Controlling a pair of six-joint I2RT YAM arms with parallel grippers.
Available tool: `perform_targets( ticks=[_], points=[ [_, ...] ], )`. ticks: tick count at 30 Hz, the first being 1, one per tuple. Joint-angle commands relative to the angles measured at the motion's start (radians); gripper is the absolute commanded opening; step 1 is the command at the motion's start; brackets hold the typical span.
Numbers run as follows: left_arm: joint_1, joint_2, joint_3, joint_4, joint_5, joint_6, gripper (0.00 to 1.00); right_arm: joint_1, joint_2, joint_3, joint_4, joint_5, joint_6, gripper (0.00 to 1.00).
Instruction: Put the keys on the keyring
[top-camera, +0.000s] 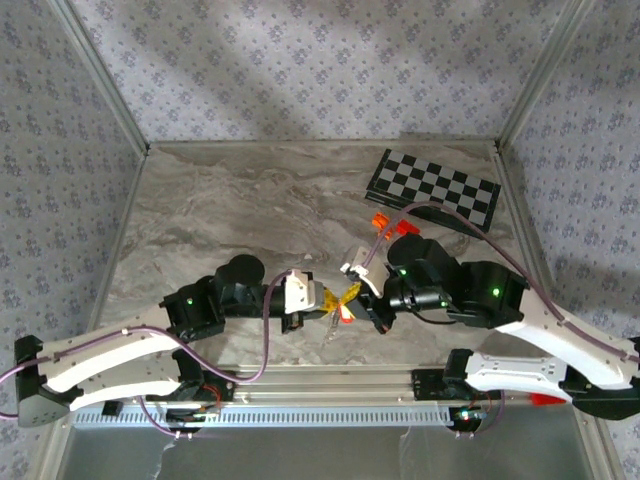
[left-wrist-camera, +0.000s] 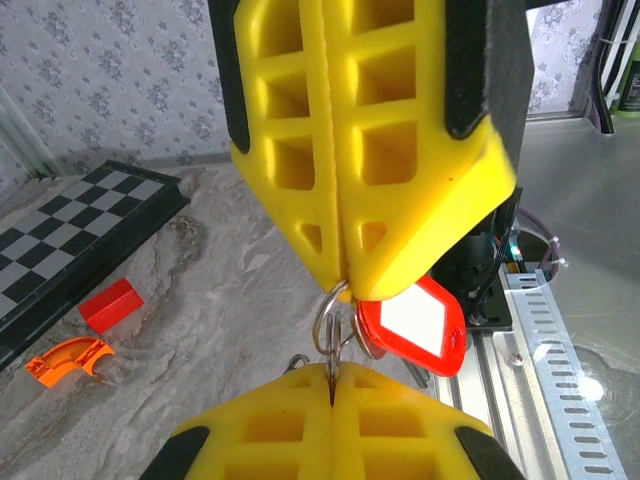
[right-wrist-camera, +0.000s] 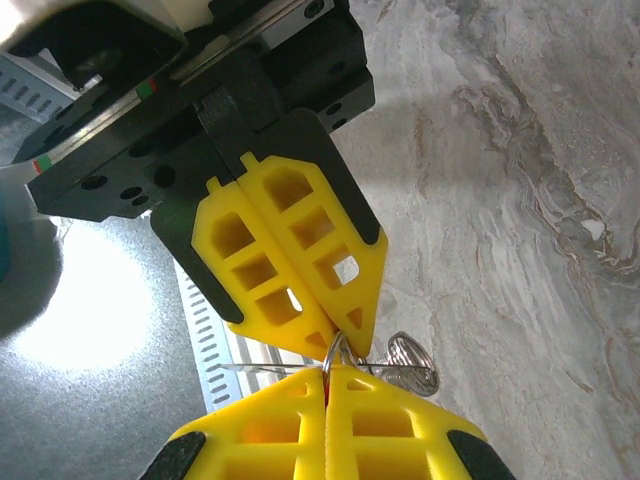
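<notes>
My two grippers meet tip to tip high above the table. The keyring (left-wrist-camera: 331, 318), a thin silvery metal ring, is pinched between the fingers of my left gripper (left-wrist-camera: 332, 372) from below. The yellow fingers of my right gripper (left-wrist-camera: 347, 275) close on it from above. A red tag (left-wrist-camera: 415, 322) with a white label hangs off the ring to the right. In the right wrist view my right gripper (right-wrist-camera: 327, 376) is shut on the ring (right-wrist-camera: 337, 350), and a silvery key (right-wrist-camera: 410, 363) dangles beside it. From above, left gripper (top-camera: 325, 298), right gripper (top-camera: 352, 291) and tag (top-camera: 345, 313) sit together.
A black-and-white checkerboard (top-camera: 432, 188) lies at the back right, with small orange-red blocks (top-camera: 380, 222) just in front of it. A red block (left-wrist-camera: 110, 303) and an orange curved piece (left-wrist-camera: 68, 360) lie on the marble top. An aluminium rail (top-camera: 330, 385) runs along the front edge.
</notes>
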Motion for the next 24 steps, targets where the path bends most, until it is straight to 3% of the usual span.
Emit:
perform_targets(
  ticks=[1,24],
  points=[
    [0.002,-0.034,0.010,0.057,0.013,-0.005,0.00,-0.015,-0.033,-0.021,-0.007,-0.006,0.037,0.00],
    [0.002,-0.077,-0.025,0.131,-0.012,-0.003,0.00,-0.092,-0.085,-0.135,0.111,-0.056,0.123,0.00]
  ],
)
